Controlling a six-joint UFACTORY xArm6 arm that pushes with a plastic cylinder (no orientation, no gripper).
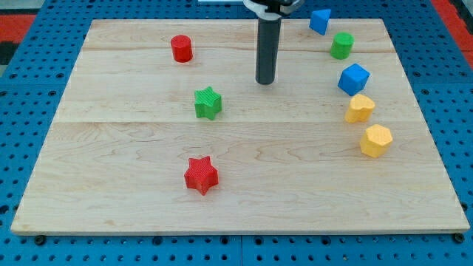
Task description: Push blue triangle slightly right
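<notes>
The blue triangle sits near the view's top edge of the wooden board, right of centre. My tip rests on the board below and to the left of it, well apart from it. The nearest block to my tip is the green star, to its lower left. The dark rod rises straight up from the tip and leaves the view at the top.
A green cylinder stands just below-right of the blue triangle. A blue cube, a yellow heart-like block and a yellow hexagon line the right side. A red cylinder is upper left, a red star lower centre.
</notes>
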